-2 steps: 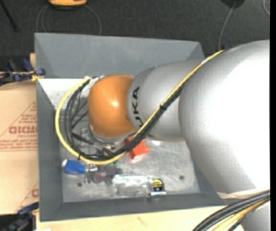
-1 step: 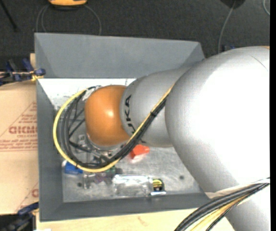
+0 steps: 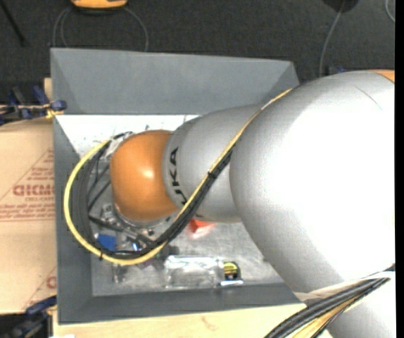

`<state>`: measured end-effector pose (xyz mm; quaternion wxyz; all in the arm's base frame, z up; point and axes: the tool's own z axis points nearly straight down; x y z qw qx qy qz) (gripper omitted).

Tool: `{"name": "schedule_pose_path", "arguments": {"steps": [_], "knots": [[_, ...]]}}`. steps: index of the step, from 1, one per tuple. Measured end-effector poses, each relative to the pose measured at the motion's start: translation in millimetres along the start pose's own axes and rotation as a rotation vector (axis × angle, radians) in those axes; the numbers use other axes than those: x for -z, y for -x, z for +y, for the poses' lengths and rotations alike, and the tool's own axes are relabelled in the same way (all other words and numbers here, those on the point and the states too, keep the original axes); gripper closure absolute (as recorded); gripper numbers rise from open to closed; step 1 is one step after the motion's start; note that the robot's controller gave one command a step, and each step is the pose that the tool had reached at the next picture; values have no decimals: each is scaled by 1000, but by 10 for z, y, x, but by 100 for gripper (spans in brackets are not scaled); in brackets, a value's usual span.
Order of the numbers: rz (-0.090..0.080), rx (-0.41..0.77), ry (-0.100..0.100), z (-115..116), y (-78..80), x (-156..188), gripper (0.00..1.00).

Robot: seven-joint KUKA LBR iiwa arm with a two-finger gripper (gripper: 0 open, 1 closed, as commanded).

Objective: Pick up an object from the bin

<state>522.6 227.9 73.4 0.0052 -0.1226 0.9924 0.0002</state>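
My gripper shows as a bit of metal body under the orange wrist cover, low over the bin's front left part. A small blue thing lies right below it, close to the bin's left wall; whether the gripper touches it is hidden. A clear plastic packet with a yellow and black end lies flat along the front wall, to the right of the gripper. A small red piece peeks out from under the arm in the middle of the bin.
The big silver arm covers the bin's right half and centre. A yellow cable loops round the wrist, down to the bin floor by the blue thing. The bin's left and front walls stand close to the gripper.
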Motion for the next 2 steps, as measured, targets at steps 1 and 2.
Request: {"name": "schedule_pose_path", "arguments": {"steps": [1,2], "knots": [[-8,-4,3,5,23,26,100],[-2,51,1,-44,158,1394,100]]}}
